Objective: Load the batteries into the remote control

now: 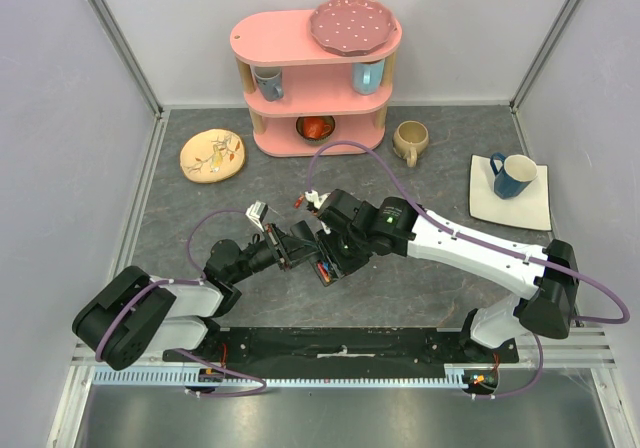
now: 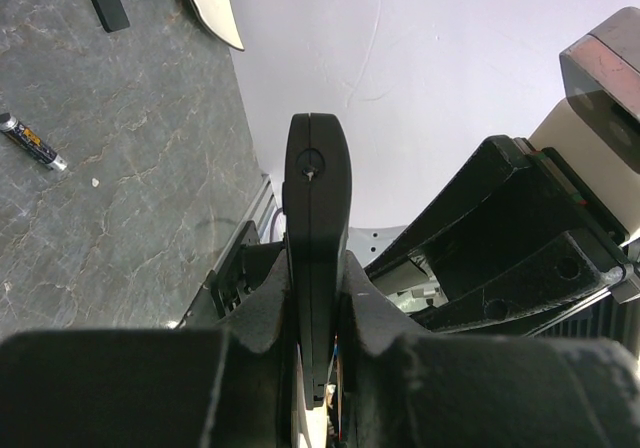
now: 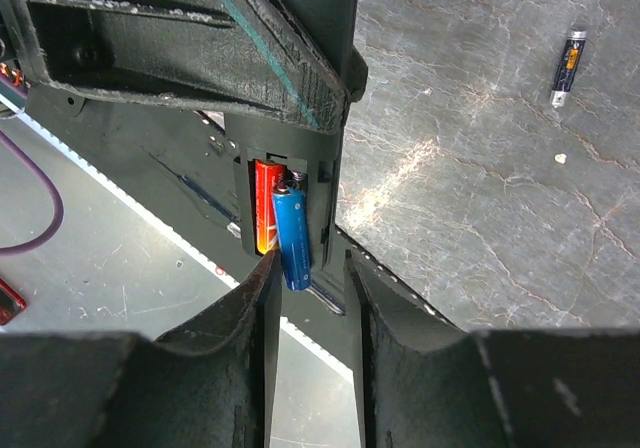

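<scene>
Over mid table [image 1: 440, 168], remote control [image 3: 328, 183]: showing only partly between grippers.
Recess [image 3: 247, 203]: holding red battery [image 3: 265, 208], blue battery [image 3: 291, 233].
Left gripper [image 2: 316, 298]: clamping remote control.
Right gripper [image 3: 310, 278]: narrowly parted, straddling blue battery.

A robot lab cell: white panel walls [image 1: 60, 88], aluminium framing [image 1: 120, 43].

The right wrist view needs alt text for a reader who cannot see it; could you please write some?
A blue cylindrical battery lies in the recess of a slim black plastic remote control, beside an orange-red battery, its near end reaching between the parted black fingers of the right gripper. A loose dark battery lies farther off on the grey marbled table.
</scene>
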